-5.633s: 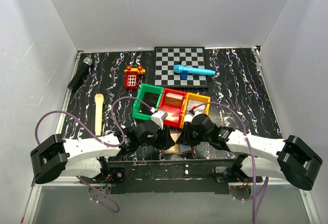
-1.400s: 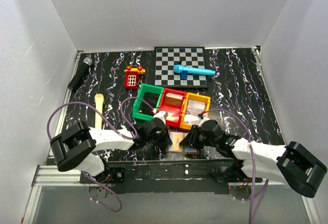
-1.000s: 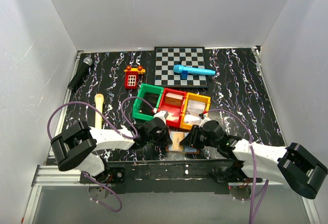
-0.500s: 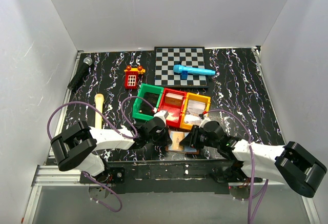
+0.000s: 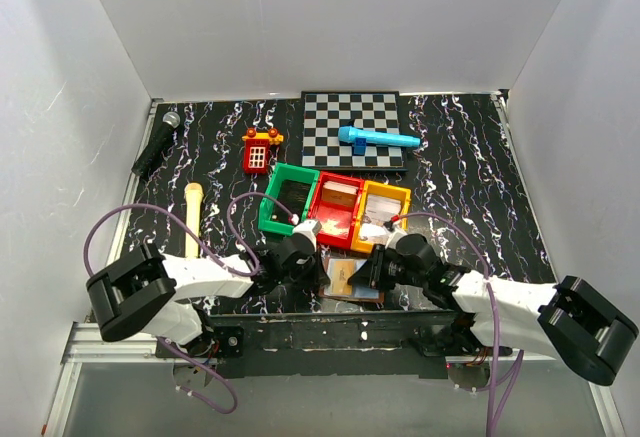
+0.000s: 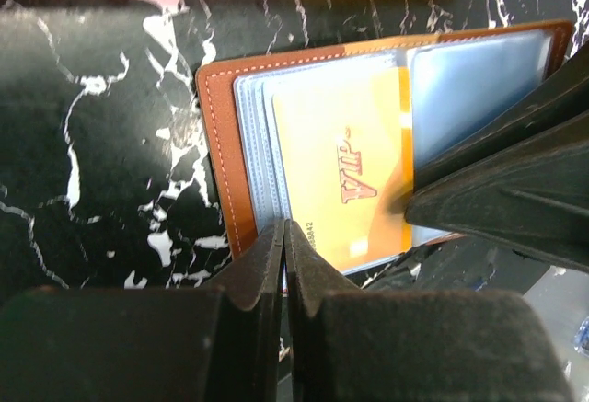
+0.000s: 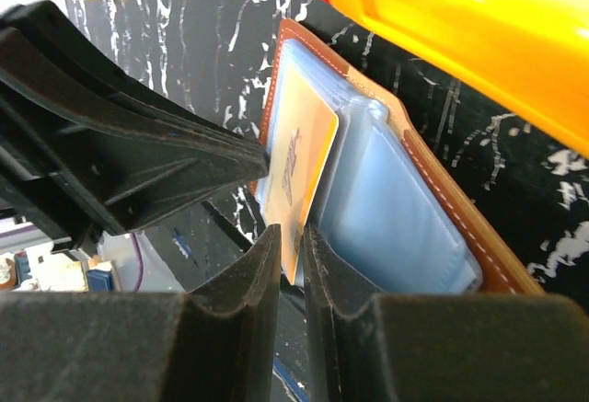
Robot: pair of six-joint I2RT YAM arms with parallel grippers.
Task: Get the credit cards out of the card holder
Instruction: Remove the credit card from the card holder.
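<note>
**Right gripper (image 7: 293, 259) pinches gold VIP card (image 6: 342, 177)**

The card holder (image 6: 225, 154) lies open at the table's (image 5: 480, 207) 6 o'clock edge, with the orange bin (image 7: 460, 16) just beyond it at 12. From 3 o'clock the right gripper nips the card's free edge, its long axis along the fold. The left gripper (image 6: 283, 241), clenched empty, seems to pin the 9 o'clock side. The way out toward 3 looks free.
</note>
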